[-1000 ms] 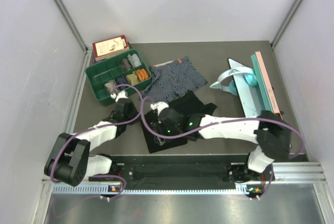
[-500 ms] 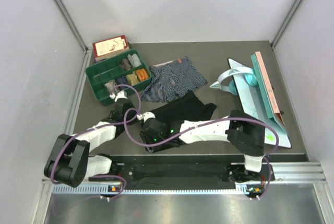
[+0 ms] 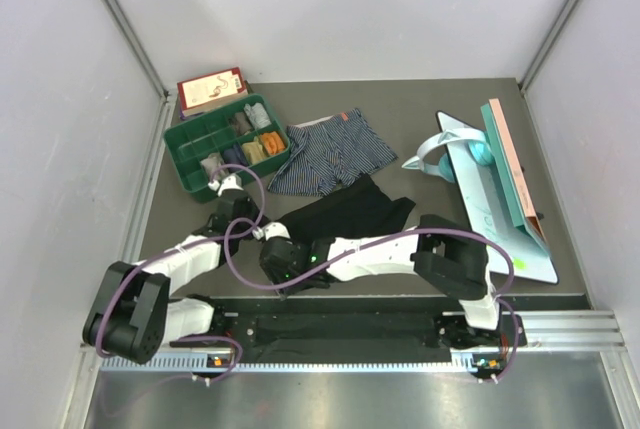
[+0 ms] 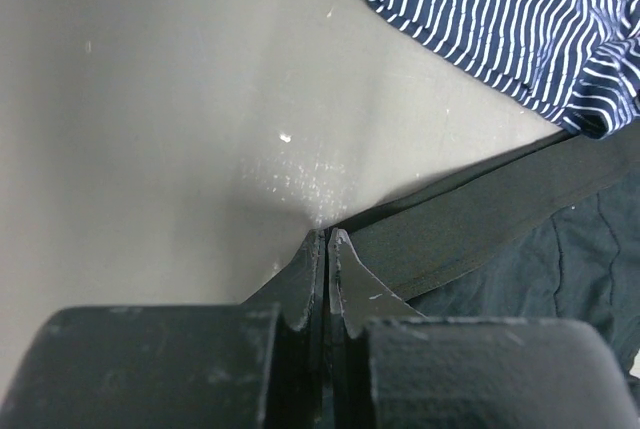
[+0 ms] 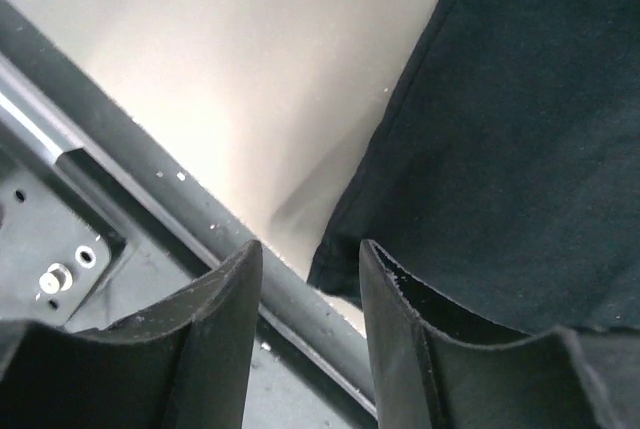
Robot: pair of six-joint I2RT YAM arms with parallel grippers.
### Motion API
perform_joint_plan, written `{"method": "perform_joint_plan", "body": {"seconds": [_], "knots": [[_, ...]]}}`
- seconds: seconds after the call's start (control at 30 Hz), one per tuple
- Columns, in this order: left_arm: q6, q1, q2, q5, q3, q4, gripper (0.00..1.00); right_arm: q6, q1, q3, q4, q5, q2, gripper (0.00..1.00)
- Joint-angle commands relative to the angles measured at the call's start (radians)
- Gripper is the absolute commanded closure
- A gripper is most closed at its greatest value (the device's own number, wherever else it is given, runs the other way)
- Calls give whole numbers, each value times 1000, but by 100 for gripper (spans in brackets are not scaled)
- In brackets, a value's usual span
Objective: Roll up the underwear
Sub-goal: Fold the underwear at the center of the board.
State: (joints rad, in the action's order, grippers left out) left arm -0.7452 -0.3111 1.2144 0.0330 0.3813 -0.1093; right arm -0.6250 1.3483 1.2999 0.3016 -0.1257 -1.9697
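1. The left gripper (image 4: 326, 239) is clenched shut, its tips at the waistband edge of the black briefs (image 4: 540, 269).
2. The right gripper (image 5: 309, 249) is released, its jaws apart over those briefs' near corner.
3. The striped briefs (image 3: 330, 157) lie spread just beyond the black ones, beside a green tray (image 3: 176, 157).

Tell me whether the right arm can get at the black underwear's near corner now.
Probably yes: the right gripper hangs open right over a corner of the black underwear, with nothing in between.
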Motion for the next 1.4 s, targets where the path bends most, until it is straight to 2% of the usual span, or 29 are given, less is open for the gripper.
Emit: {"method": "perform_joint_plan", "body": {"seconds": [0.0, 0.17, 0.23, 0.33, 0.37, 0.4, 0.57, 0.67, 0.83, 1.1, 1.37], "knots": [[1, 3, -33, -16, -9, -33, 100, -10, 26, 42, 68, -57, -34, 57], [1, 3, -46, -19, -15, -35, 100, -25, 29, 44, 114, -71, -60, 63], [3, 3, -50, -21, -19, -33, 100, -28, 32, 38, 120, -66, -67, 70], [1, 3, -52, -21, -25, -43, 100, -22, 32, 26, 110, -45, -80, 86], [3, 3, -52, -19, -27, -44, 100, -19, 32, 24, 93, -34, -80, 96], [3, 3, -49, -15, -27, -46, 100, -4, 34, 24, 82, -22, -80, 100], [6, 4, -68, 27, -25, 0, 100, 33, 32, 12, -7, 86, -48, 100], [10, 4, -147, 79, -25, 77, 100, 31, 37, -4, -85, 184, -14, 100], [29, 3, -312, 140, -18, 209, 100, 13, 52, -2, -142, 259, 26, 100], [69, 4, -420, 120, -19, 330, 100, -15, 49, -68, -157, 224, 126, 100], [38, 3, -426, 38, 36, 341, 100, -25, -20, -175, -134, 179, 248, 100]]}}
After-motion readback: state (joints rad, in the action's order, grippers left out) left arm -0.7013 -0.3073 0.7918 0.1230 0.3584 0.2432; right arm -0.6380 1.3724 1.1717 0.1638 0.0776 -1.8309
